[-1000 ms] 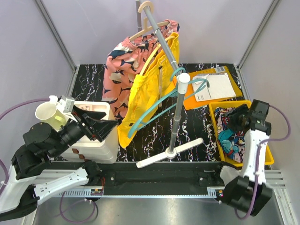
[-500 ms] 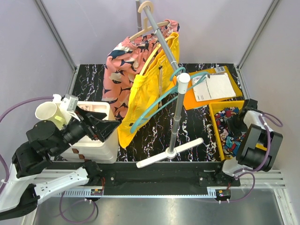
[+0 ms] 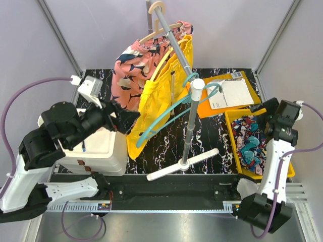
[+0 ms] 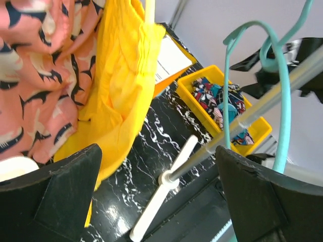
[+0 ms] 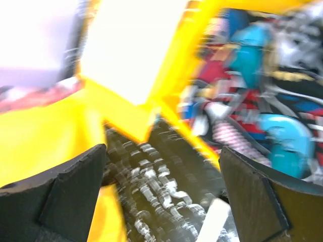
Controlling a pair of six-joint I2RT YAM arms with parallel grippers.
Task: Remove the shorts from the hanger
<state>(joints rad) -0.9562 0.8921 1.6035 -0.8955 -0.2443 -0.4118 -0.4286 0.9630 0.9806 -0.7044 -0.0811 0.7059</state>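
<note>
The yellow shorts [image 3: 156, 101] hang from the grey rail [image 3: 174, 43], beside a pink patterned garment [image 3: 128, 75] on a wooden hanger. An empty teal hanger [image 3: 174, 113] hangs near the rail's front end. The comic-print shorts [image 3: 250, 143] lie in the yellow bin [image 3: 290, 169]. My left gripper [image 3: 123, 118] is open and empty, just left of the yellow shorts [image 4: 121, 85]. My right gripper [image 3: 265, 113] is open and empty above the bin. The right wrist view is blurred and shows the comic-print shorts [image 5: 262, 101].
A white box [image 3: 98, 148] sits under my left arm. The rack's white cross base [image 3: 181, 164] and upright pole [image 3: 192, 121] stand mid-table. An orange envelope with a white sheet [image 3: 229, 93] lies behind the bin.
My left arm has risen and swung right, bringing its open gripper up beside the yellow shorts. My right arm dipped at the bin, then lifted and turned; the comic-print shorts stay in the bin.
</note>
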